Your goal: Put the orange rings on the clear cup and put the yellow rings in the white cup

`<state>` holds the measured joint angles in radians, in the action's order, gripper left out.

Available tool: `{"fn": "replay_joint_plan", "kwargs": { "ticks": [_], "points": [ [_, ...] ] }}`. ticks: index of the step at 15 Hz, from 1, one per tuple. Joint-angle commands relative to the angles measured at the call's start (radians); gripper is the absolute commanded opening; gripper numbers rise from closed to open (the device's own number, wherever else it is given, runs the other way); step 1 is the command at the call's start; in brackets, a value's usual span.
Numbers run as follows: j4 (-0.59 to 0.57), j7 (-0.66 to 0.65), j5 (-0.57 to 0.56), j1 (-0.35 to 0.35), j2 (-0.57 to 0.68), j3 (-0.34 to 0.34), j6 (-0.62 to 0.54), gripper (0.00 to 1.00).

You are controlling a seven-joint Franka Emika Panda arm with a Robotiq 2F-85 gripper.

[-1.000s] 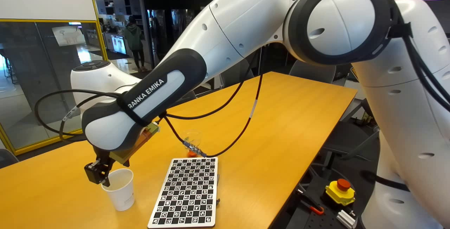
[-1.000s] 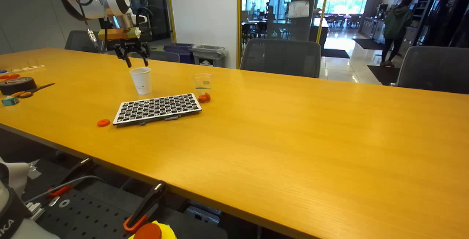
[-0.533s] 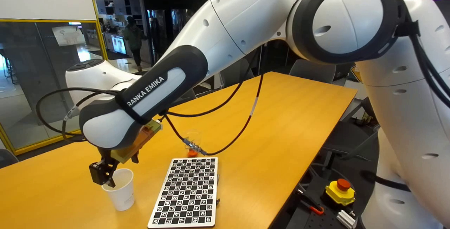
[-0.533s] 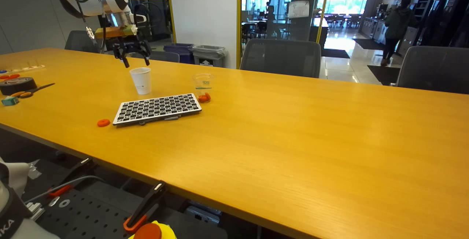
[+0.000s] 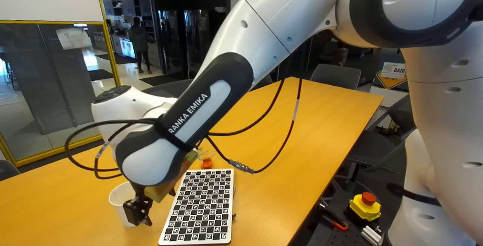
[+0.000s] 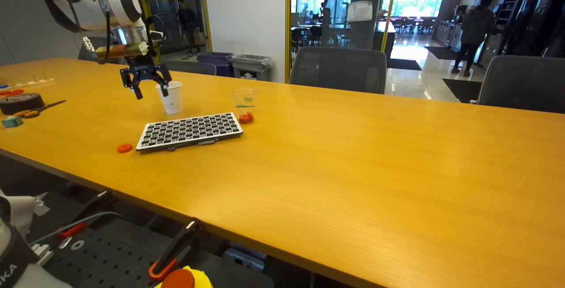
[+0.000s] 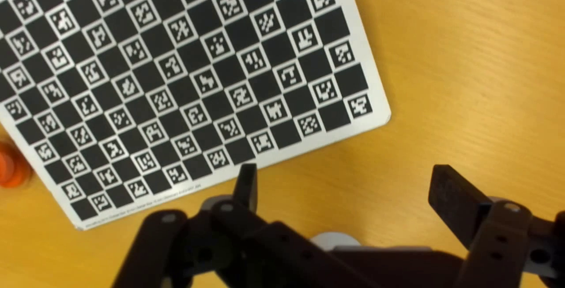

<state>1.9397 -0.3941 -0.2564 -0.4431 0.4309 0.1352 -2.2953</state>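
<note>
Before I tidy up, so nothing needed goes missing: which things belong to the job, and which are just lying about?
For the job:
white cup
clear cup
orange rings inside it
loose orange ring
hand

Seemingly just lying about:
checkered board
scissors
dark roll
green block

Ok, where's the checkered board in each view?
In an exterior view: checkered board at the bottom, left of center.
In an exterior view: checkered board halfway up, left of center.
Wrist view: checkered board at upper left, cut off by the frame.
Landmark in all three: the hand.
</note>
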Motion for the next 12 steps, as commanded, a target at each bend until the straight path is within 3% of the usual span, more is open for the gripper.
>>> {"fn": "replay_joint_plan", "kwargs": {
  "ticks": [1,6,12],
  "points": [
    [0.202,-0.052,0.028,0.017,-0.097,0.016,-0.118,1.0],
    [0.358,-0.051,0.094,0.04,-0.126,0.024,-0.264,1.0],
    [0.462,-0.064,0.163,0.05,-0.143,0.024,-0.352,1.0]
  ]
}}
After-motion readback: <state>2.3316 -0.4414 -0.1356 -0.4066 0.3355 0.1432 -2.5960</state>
